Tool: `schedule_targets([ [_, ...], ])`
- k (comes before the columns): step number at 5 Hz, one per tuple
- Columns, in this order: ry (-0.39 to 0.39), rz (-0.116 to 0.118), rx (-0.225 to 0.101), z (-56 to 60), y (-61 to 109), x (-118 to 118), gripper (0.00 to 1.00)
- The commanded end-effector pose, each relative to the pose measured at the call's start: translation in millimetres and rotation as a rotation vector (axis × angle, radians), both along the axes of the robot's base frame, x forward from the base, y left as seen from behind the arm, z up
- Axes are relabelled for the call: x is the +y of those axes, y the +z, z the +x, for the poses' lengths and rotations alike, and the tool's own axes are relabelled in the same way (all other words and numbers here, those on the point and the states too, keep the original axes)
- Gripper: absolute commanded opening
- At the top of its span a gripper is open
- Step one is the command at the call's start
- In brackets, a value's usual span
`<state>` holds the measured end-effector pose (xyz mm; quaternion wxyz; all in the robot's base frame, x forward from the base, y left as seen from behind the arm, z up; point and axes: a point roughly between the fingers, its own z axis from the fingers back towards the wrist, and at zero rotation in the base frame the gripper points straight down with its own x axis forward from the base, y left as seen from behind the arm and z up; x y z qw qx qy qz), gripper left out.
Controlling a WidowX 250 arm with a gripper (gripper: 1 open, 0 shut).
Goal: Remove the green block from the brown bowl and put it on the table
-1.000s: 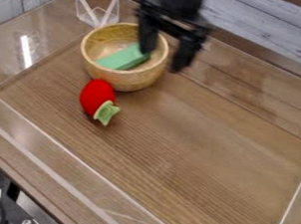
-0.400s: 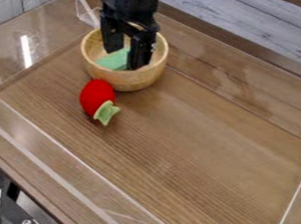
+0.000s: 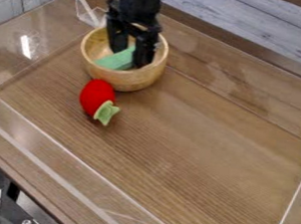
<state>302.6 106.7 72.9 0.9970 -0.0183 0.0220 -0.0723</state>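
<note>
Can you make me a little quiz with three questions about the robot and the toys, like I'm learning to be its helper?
1. True or false: the flat mint-green rectangular block lies inside the round light-tan wooden bowl.
2. Which thing sits on the brown wood-grain tabletop outside the bowl: a red round toy with a green leafy stem, or a blue cup?
3. Fill in the blank: the dark end effector is over the ____.

Key: 1. true; 2. the red round toy; 3. bowl.

The block lies in the bowl.
</note>
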Motion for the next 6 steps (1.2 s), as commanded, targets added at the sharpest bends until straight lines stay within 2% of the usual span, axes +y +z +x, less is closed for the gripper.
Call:
schedule_targets([
  [1, -0.005, 0.005, -0.075, 8.8, 12.6, 24.9, 1.00],
  [3, 0.085, -0.004, -0.107, 11.8, 12.5, 46.5, 1.00],
  [5, 0.108, -0.008, -0.121, 17.2, 10.8, 57.8, 1.00],
  [6, 0.105, -0.012, -0.125, 23.1, -1.7, 40.6, 1.00],
])
